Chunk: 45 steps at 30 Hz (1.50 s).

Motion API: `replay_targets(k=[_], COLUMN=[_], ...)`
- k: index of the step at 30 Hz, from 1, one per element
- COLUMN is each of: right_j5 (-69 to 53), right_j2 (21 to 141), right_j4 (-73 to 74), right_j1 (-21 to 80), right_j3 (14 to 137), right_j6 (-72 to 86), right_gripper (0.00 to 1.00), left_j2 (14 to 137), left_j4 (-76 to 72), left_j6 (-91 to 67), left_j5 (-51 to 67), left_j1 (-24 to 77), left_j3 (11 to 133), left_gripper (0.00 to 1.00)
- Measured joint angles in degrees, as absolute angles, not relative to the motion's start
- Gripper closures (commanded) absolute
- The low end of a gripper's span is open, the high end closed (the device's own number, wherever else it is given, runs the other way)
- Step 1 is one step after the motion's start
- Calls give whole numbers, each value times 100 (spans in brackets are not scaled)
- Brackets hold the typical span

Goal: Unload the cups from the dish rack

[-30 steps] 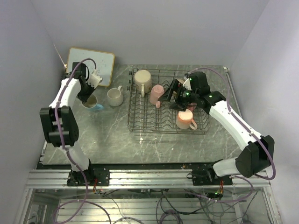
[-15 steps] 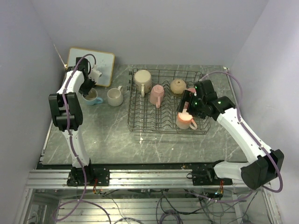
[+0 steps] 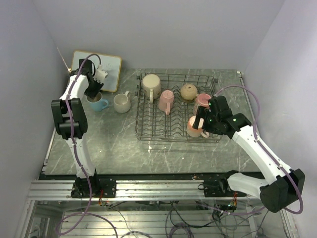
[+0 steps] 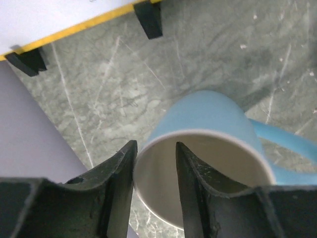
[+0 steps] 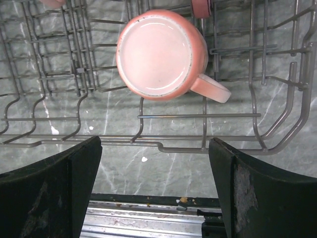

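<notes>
Grey marble table (image 3: pixel 114 146): left pincer (image 4: pixel 155 151) astride light blue mug (image 4: pixel 208 116) rim.

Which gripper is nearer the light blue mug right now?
Left. The left gripper's fingers straddle the light blue mug's rim; the right gripper hangs over a pink mug in the dish rack.

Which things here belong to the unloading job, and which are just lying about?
Job: dish rack; in it beige mug, pale pink mug, tan mug, dark pink mug, salmon mug; unloaded light blue mug, cream-white mug.
Lying about: framed whiteboard.
</notes>
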<state>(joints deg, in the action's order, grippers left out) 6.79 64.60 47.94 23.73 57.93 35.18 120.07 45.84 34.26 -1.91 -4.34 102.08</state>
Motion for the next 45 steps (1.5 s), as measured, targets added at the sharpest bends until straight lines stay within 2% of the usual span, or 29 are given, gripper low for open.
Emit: replay_targets(k=[1,5,6,7,8,19,27,42,45], right_j5=[709,845,878,895,928,1131,705,84,71], right_j2=[6436,6458,6486,6508,6541,7022,7094,6912,6914], right_j4=[4740,4637,4595,4547,4480,3566,2939,2644,2698], right_j1=[2373,2373,2373,2373,2373,2171,2099,2156,2217], right_j3=[5745,5553,5531,5522,5520,5113,4772,4466,4477], right_j6=[3496,3404,3363,3334,3291,2950,2934,3022,3059], right_gripper=[11,12,12,12,13,15,17,28,28], left_j2=[11998,11876,11837,11804,11775,10624,9686,9498,9459], left_j4=[4484,4265,4274,4311,4333,5006,5384,5590,5590], left_j6=[3417,3415,3406,3400,3402,3400,3315,3144,3085], left_j5=[-193,-185,-172,-139,-102,725,1503,1887,1964], left_j1=[-440,-447,-447,-447,-447,-445,-340,-255,-239], left_j3=[10208,10221,10265,10353,10429,10630,10337,10154,10154], left_gripper=[49,28,26,18,16,16,16,16,16])
